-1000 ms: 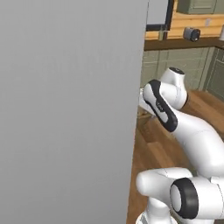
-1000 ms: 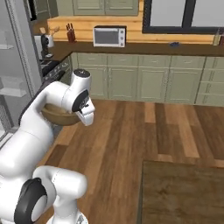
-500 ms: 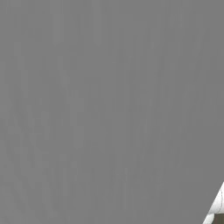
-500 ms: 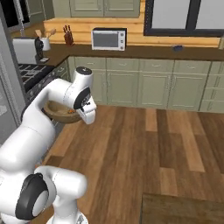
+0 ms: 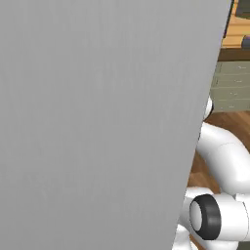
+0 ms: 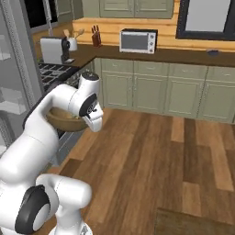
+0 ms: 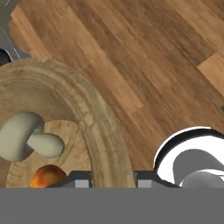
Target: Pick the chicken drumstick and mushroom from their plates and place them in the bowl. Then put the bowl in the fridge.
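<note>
The gripper (image 7: 113,178) is squeezing the rim of the bowl (image 7: 98,127), with one finger inside the bowl and one outside. The arm is holding the bowl (image 6: 66,120) up in the air, above the wooden floor (image 6: 151,156) and near the stove (image 6: 57,73). The mushroom (image 7: 26,138) is lying inside the bowl. The chicken drumstick (image 7: 47,176) is sitting just beside it, partly hidden at the bottom of the hand view. The big grey fridge (image 5: 97,122) door is standing wide in front of the left base camera, right next to the arm. A microwave (image 6: 137,41) and a knife block (image 6: 96,36) are resting on the far counter (image 6: 183,54).
</note>
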Motion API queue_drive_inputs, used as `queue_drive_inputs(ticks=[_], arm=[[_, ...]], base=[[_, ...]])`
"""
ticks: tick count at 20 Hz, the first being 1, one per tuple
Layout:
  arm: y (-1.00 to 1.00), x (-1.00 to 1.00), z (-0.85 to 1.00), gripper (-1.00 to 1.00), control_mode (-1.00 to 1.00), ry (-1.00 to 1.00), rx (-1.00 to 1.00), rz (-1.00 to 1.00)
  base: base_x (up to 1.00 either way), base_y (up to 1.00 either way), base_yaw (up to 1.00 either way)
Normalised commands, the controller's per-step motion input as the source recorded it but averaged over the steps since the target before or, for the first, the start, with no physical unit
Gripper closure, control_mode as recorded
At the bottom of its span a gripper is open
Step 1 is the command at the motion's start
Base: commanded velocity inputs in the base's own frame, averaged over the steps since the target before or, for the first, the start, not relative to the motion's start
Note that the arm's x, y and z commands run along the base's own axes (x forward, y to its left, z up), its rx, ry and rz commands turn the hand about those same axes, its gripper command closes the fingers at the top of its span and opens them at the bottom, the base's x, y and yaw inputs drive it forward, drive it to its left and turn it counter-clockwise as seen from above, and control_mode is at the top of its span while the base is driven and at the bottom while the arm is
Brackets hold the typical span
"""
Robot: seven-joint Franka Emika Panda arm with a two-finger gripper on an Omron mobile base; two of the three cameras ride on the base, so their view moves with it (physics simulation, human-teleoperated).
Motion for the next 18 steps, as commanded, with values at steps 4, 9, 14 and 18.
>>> queue_drive_inputs(ticks=[4,9,14,18], arm=[[0.0,0.0,0.0,1.0,1.0,0.0,0.0,0.0],[0.0,0.0,0.0,1.0,1.0,0.0,0.0,0.0],[0.0,0.0,0.0,1.0,1.0,0.0,0.0,0.0],[0.0,0.0,0.0,1.0,1.0,0.0,0.0,0.0]], base=[[-0.6,0.0,0.44],[-0.43,-0.02,0.44],[-0.25,-0.04,0.39],[-0.05,0.0,0.45]])
